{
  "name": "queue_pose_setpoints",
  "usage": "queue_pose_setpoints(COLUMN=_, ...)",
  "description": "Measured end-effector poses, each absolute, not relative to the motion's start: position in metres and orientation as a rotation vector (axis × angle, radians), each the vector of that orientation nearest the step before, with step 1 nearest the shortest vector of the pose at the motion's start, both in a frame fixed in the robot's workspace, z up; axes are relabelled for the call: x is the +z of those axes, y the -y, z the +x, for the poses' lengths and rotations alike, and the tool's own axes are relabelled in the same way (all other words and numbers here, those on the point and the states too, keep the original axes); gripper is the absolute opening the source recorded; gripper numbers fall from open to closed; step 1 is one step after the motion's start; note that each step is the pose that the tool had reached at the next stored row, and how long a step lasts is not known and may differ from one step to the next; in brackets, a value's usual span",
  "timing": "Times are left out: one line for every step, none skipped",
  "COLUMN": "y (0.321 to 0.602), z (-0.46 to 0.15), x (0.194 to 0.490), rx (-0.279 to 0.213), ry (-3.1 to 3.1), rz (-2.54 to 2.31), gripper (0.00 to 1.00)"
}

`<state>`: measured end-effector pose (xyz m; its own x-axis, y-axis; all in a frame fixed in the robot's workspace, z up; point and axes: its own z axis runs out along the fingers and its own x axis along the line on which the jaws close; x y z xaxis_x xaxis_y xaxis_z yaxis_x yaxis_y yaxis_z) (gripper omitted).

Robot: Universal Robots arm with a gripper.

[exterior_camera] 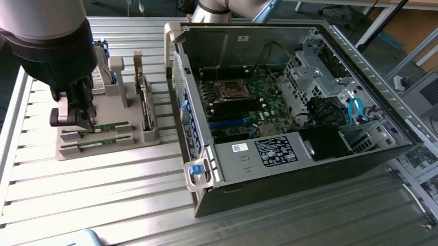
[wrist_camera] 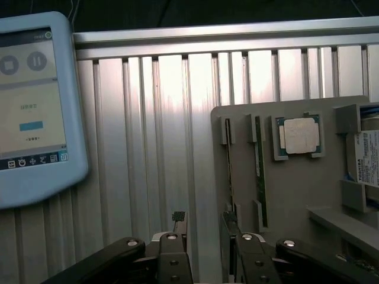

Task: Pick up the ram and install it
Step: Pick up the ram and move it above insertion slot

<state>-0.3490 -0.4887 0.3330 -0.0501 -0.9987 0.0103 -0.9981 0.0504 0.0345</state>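
Note:
Two green ram sticks stand on edge in slots of a grey holder (exterior_camera: pixel 102 110): one ram stick (exterior_camera: pixel 112 126) (wrist_camera: pixel 228 160) and a second (exterior_camera: pixel 102 145) (wrist_camera: pixel 259 168) beside it. My gripper (exterior_camera: pixel 81 124) (wrist_camera: pixel 204 228) hangs low over the holder's end at the exterior view's left, open, with nothing between its fingers. In the wrist view one fingertip (wrist_camera: pixel 228 223) lines up with the end of the nearer stick; the other fingertip (wrist_camera: pixel 179 220) is over the table slats. The open computer case (exterior_camera: pixel 294 97) shows the motherboard's memory slots (exterior_camera: pixel 236 106).
The holder also carries a square silver processor (wrist_camera: pixel 299 135) and a hard drive (wrist_camera: pixel 366 160). A pale blue tablet (wrist_camera: pixel 35 112) lies on the slatted metal table (exterior_camera: pixel 102 195). The case's upright wall (exterior_camera: pixel 179 92) stands close to the holder.

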Motion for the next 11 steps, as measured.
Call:
queue_pose_setpoints(y=0.4887, z=-0.3489, x=0.3328, rx=-0.028, ry=2.254, rz=2.143, gripper=0.36)
queue_pose_setpoints(y=0.4886, z=-0.3487, x=0.3322, rx=-0.028, ry=2.254, rz=2.143, gripper=0.36)
queue_pose_setpoints(y=0.4886, z=-0.3484, x=0.3315, rx=-0.028, ry=2.254, rz=2.143, gripper=0.36)
queue_pose_setpoints(y=0.4887, z=-0.3484, x=0.3313, rx=-0.028, ry=2.254, rz=2.143, gripper=0.36)
queue_pose_setpoints(y=0.4886, z=-0.3483, x=0.3312, rx=-0.028, ry=2.254, rz=2.143, gripper=0.36)
queue_pose_setpoints(y=0.4886, z=-0.3482, x=0.3308, rx=-0.028, ry=2.254, rz=2.143, gripper=0.36)
queue_pose_setpoints(y=0.4886, z=-0.3481, x=0.3306, rx=-0.028, ry=2.254, rz=2.143, gripper=0.36)
queue_pose_setpoints(y=0.4886, z=-0.348, x=0.3304, rx=-0.028, ry=2.254, rz=2.143, gripper=0.36)
queue_pose_setpoints(y=0.4887, z=-0.3479, x=0.3302, rx=-0.028, ry=2.254, rz=2.143, gripper=0.36)
queue_pose_setpoints(y=0.4886, z=-0.3478, x=0.33, rx=-0.028, ry=2.254, rz=2.143, gripper=0.36)
queue_pose_setpoints(y=0.4886, z=-0.3478, x=0.3299, rx=-0.028, ry=2.254, rz=2.143, gripper=0.36)
